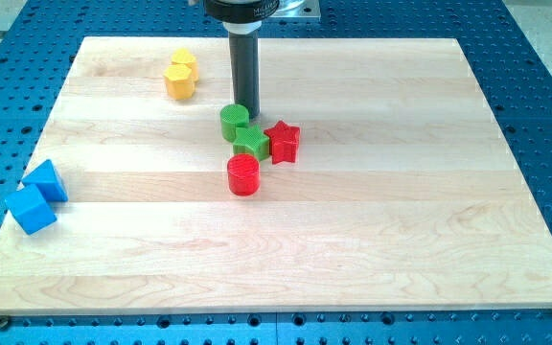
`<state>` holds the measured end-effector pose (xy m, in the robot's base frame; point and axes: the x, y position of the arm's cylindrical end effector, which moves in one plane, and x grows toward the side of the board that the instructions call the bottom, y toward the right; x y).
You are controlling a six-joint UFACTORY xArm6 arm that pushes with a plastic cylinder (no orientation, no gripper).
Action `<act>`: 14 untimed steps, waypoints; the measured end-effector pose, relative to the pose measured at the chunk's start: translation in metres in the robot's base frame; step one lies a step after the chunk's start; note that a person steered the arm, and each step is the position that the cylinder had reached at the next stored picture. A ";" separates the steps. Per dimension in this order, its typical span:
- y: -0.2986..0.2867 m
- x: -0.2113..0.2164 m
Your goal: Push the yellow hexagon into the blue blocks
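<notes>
A yellow hexagon (179, 82) lies near the view's top left, touching a second yellow block (184, 62) just above it. Two blue blocks sit at the view's left edge: a blue triangle-like block (46, 179) and a blue cube (31, 210) below it, touching. My tip (245, 112) stands near the view's top middle, right of the yellow hexagon and just above the green cylinder (235, 122), about touching it.
A green star (252, 144), a red star (282, 142) and a red cylinder (243, 175) cluster below my tip in the board's middle. The wooden board (401, 220) sits on a blue perforated table (544, 105).
</notes>
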<state>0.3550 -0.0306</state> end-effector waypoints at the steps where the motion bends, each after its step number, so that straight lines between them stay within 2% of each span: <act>1: 0.032 0.007; 2: 0.056 0.025; 3: 0.060 0.023; 4: 0.024 0.007; 5: 0.012 -0.059; 6: -0.032 -0.124; 7: -0.085 -0.154; 8: -0.116 -0.092; 9: -0.112 -0.051; 10: -0.096 -0.080; 12: -0.016 -0.080; 13: -0.003 -0.072; 14: -0.061 -0.050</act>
<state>0.3047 -0.0921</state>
